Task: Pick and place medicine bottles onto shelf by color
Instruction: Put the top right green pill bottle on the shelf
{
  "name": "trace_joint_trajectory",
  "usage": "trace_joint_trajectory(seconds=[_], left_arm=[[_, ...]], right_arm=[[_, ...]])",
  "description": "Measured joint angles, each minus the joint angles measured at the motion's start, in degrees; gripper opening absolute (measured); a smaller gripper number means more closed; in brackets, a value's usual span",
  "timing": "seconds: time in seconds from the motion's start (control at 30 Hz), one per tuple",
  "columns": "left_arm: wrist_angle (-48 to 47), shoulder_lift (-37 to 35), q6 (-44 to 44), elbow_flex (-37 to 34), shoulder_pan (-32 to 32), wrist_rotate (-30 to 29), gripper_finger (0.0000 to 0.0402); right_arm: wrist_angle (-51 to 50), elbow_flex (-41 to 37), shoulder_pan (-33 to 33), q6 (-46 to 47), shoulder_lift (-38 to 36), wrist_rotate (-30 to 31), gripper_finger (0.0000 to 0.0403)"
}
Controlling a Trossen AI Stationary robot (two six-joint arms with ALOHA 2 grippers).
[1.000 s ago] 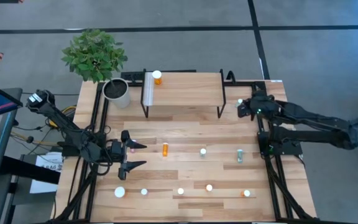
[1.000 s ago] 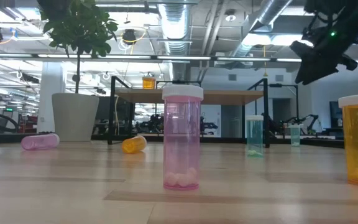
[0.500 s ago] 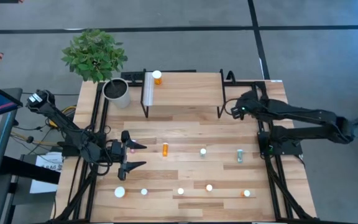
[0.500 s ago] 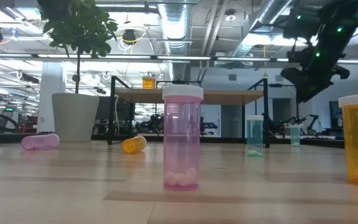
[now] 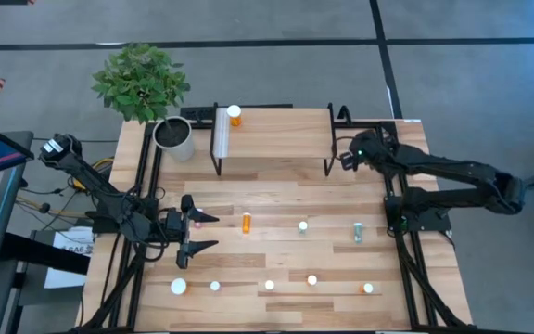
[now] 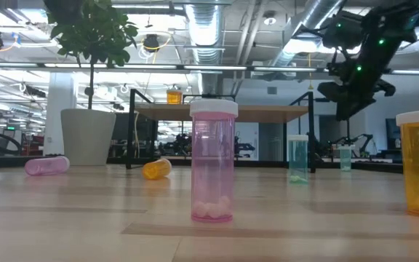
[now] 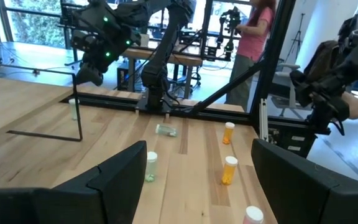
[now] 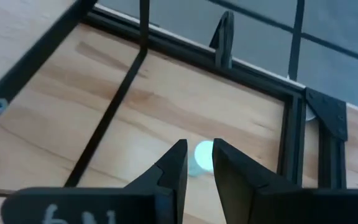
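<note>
We look across a light wooden table (image 5: 276, 199) into an open workshop with ceiling ducts and a potted plant (image 5: 146, 88) at the far left corner. We can read no labels on the bottles; only some white marks on the right wrist body show, illegible.

One orange bottle (image 5: 235, 115) stands on the shelf (image 5: 276, 134), near its left end. Below it on the table an orange bottle (image 5: 246, 223) lies flat, with a pale one (image 5: 302, 226) and a teal one (image 5: 358, 232) to its right, and more white-capped bottles along the near edge.

The low view shows a clear pink bottle (image 6: 213, 160) with pills in its bottom, upright.

The right gripper (image 8: 196, 163) hangs by the shelf's right end, jaws narrow with nothing between them, above a pale-capped bottle (image 8: 202, 155), seen in its wrist view.

The left gripper (image 5: 202, 232) waits wide open at the table's left.
</note>
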Motion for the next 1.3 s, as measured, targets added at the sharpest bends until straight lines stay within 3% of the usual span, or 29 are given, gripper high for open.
trace_joint_trajectory(seconds=[0.23, 0.63, 1.03, 1.3], left_arm=[[0.0, 0.0, -0.2, 0.0, 0.0, 0.0, 0.0277], [0.0, 0.0, -0.8, 0.0, 0.0, 0.0, 0.0277], [-0.4, 0.0, -0.9, 0.0, 0.0, 0.0, 0.0277], [-0.5, 0.0, -0.9, 0.0, 0.0, 0.0, 0.0277]], right_arm=[[5.4, -3.4, -1.8, -1.8, -0.7, -2.0, 0.0108], [13.3, -14.4, -2.9, -1.6, -11.6, -2.2, 0.0112], [17.5, -16.3, -7.1, -1.3, -11.8, -3.4, 0.0232], [20.7, -18.4, -9.3, -1.7, -11.7, -3.5, 0.0243]])
